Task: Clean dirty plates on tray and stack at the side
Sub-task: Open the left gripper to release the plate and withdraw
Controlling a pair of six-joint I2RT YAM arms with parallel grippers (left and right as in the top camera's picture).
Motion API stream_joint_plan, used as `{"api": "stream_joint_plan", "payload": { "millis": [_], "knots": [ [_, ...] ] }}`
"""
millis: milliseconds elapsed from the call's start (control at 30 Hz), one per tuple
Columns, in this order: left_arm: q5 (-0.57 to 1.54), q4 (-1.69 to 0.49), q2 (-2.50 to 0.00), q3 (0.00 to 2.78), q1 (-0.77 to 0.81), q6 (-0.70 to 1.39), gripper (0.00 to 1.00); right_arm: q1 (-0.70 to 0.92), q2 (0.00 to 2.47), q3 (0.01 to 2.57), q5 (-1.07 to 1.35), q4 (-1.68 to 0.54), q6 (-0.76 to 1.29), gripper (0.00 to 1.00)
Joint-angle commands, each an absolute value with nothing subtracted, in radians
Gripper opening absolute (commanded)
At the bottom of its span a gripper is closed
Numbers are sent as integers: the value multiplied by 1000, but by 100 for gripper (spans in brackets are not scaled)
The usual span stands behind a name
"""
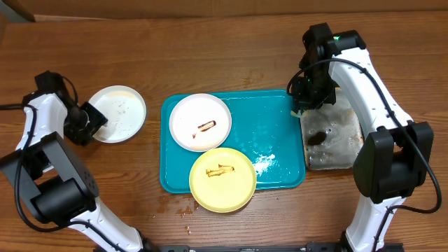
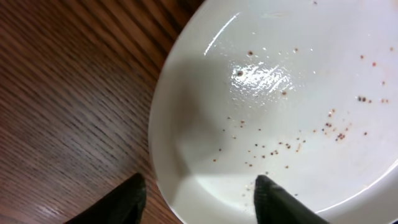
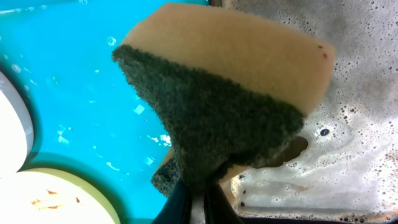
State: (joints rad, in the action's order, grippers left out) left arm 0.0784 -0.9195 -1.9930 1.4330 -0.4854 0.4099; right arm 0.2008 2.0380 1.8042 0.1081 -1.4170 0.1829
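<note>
Currently the left gripper [image 2: 199, 185] sits released astride the rim of a round white speckled plate [image 2: 292, 124] on the wooden bench [image 2: 62, 93]; the right gripper [image 3: 199, 202] grasps a yellow-and-green foam sponge [image 3: 230, 93].

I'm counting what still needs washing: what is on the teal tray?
The teal tray holds a white plate and a yellow plate, both smeared brown, plus patches of foam. The tray floor beneath both plates is hidden.
</note>
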Motion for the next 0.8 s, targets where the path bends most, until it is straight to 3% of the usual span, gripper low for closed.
{"api": "stream_joint_plan", "payload": {
  "millis": [0, 67, 267, 767],
  "knots": [
    [71, -926, -1958, 1427, -490, 388, 70, 200, 2039, 1800, 117, -1416, 181, 4],
    [70, -930, -1958, 1427, -489, 388, 79, 200, 2039, 1800, 117, -1412, 181, 4],
    [61, -942, -1958, 1427, -444, 388, 85, 200, 2039, 1800, 118, -1402, 181, 8],
    [15, -943, -1913, 1444, -127, 388, 89, 200, 2039, 1800, 117, -1405, 173, 15]
  ]
}}
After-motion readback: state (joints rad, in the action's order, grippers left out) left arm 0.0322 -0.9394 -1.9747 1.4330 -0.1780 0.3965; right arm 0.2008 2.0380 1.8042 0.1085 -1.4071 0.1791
